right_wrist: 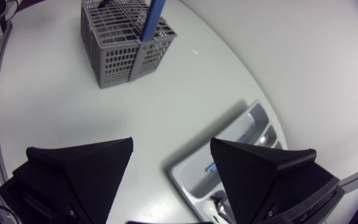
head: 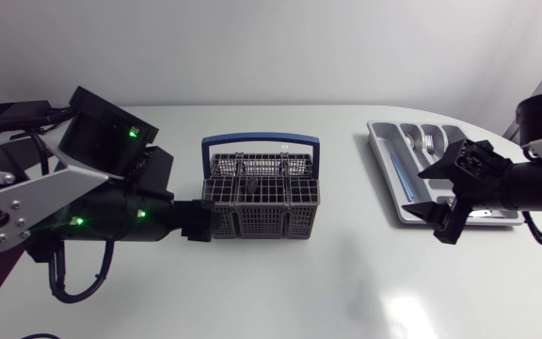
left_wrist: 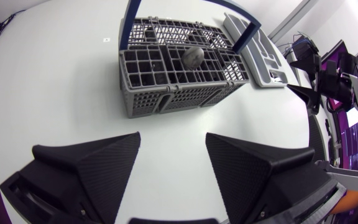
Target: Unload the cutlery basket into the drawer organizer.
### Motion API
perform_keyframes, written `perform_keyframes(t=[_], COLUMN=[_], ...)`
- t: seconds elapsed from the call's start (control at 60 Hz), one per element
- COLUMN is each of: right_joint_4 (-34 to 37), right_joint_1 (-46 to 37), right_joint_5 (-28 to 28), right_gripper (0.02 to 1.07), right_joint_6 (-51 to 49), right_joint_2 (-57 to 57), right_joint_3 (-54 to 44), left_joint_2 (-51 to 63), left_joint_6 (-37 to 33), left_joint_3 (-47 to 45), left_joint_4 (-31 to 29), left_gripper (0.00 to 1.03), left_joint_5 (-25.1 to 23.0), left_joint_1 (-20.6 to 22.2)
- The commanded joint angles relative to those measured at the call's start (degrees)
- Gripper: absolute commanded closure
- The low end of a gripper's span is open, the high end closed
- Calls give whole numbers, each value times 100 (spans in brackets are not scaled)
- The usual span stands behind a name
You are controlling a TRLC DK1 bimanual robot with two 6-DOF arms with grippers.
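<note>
Head view: two black grippers, a basket and a tray on a white table [head: 346, 282].
From the left, the left gripper [head: 205, 221] is wide open and holds nothing, just beside the grey plastic cutlery basket with a blue handle [head: 260, 198]. A round silver thing [left_wrist: 193, 56] sits inside the basket. Well apart to the right lies the grey drawer organizer tray [head: 398, 174]. The right gripper [head: 438, 202] hangs at its edge, wide open and empty.
</note>
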State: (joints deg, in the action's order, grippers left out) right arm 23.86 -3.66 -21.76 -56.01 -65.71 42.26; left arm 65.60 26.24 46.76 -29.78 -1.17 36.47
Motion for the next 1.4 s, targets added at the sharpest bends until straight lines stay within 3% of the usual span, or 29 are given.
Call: perform_keyframes(t=[0.0, 0.25, 0.333, 0.683, 0.867, 1.0, 1.133, 1.267, 1.383], right_joint_4=[146, 743, 796, 840, 778, 752, 620, 277, 14], right_joint_1=[401, 1816, 2326, 3609, 3794, 3776, 3759, 3794, 3794], right_joint_5=[49, 163, 225, 269, 58, 14, 14, 14, 31], right_gripper=[17, 17, 17, 17, 18, 30, 30, 39, 40], right_joint_6=[925, 2823, 3377, 4871, 5197, 5443, 5601, 5882, 6049], right_joint_2=[76, 6, -135, -1154, -1875, -2279, -2508, -2675, -2798], right_joint_3=[186, 889, 1083, 2085, 2515, 2726, 2823, 2796, 2735], left_joint_2=[-83, -171, -188, -346, -355, -355, -355, -355, -355], left_joint_6=[-181, -479, -655, -1235, -1490, -1543, -1587, -1648, -1640], left_joint_3=[-167, -352, -414, -739, -800, -827, -888, -950, -1064], left_joint_4=[-37, 7, 25, 403, 640, 781, 992, 1238, 1510], left_gripper=[26, 23, 17, 15, 14, 14, 14, 14, 14], left_joint_5=[20, 11, 3, 3, -50, -94, -94, -94, -103], left_joint_1=[45, 62, 97, 89, 97, 97, 89, 71, 27])
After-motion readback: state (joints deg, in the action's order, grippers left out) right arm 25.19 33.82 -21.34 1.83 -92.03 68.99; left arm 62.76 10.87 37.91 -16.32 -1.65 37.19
